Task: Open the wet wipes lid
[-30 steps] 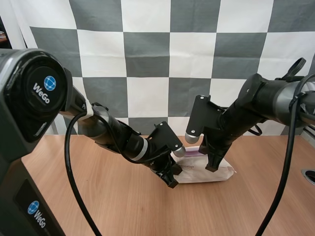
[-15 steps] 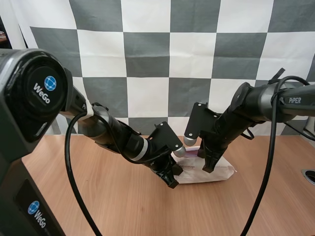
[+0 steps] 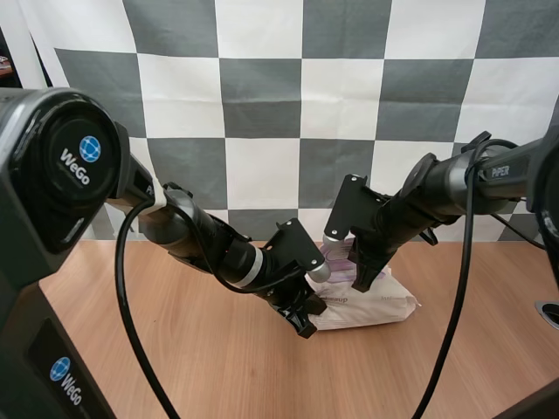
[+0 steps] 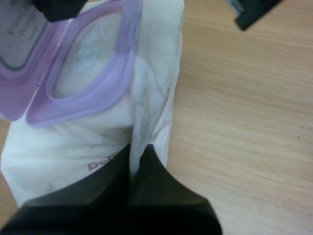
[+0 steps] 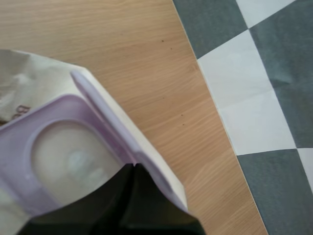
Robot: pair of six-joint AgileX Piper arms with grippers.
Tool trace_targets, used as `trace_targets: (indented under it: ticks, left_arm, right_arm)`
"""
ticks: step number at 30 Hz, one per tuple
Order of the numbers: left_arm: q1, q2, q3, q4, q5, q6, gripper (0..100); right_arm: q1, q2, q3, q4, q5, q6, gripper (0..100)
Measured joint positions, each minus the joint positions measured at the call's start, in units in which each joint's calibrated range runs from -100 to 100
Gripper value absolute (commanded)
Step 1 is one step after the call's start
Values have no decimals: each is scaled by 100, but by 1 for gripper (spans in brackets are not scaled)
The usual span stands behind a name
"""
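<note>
Our right gripper (image 5: 133, 167) has swung the pinched purple plastic lid (image 5: 117, 127) up off the soft white wet-wipes pack (image 4: 68, 147), whose crinkled edge our left gripper (image 4: 138, 149) pinches.

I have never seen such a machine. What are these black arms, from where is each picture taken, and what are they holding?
This is a robot with a left arm and a right arm reaching over a wooden table. Each arm ends in a tool of two black fingers. The wide picture is taken from behind and above the arms. The other two come from small cameras on each arm's wrist, so the dark wedge close to the lens is that arm's own tool. One white pack of wet wipes lies on the table. The left tool pinches the pack's edge. The right tool pinches the purple lid, which is lifted, so the opening shows.
</note>
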Motion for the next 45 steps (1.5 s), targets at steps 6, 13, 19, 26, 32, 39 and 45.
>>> trace_targets:
  ticks: [6, 13, 19, 26, 32, 39, 45]
  left_arm:
    - [0, 0, 0, 44, 12, 0, 0]
    - [0, 0, 0, 44, 12, 0, 0]
    - [0, 0, 0, 57, 12, 0, 0]
    - [0, 0, 0, 57, 21, 0, 32]
    - [0, 0, 0, 180, 672, 0, 100]
    - [0, -541, 0, 213, 1001, 0, 100]
    - [0, -2172, -14, 582, 1053, 0, 100]
  right_arm:
    - [0, 658, -573, 331, -15, 0, 0]
    - [0, 1426, -855, 644, 0, 0, 0]
    - [-17, 1864, -871, 762, 105, 35, 0]
    - [-91, 1340, -951, 619, 126, 386, 0]
    - [-118, 27, -970, -91, 179, 1178, 0]
    - [-118, -1484, -981, -1227, 638, 2308, 0]
    - [-118, -2803, -981, -1234, 1552, 2993, 0]
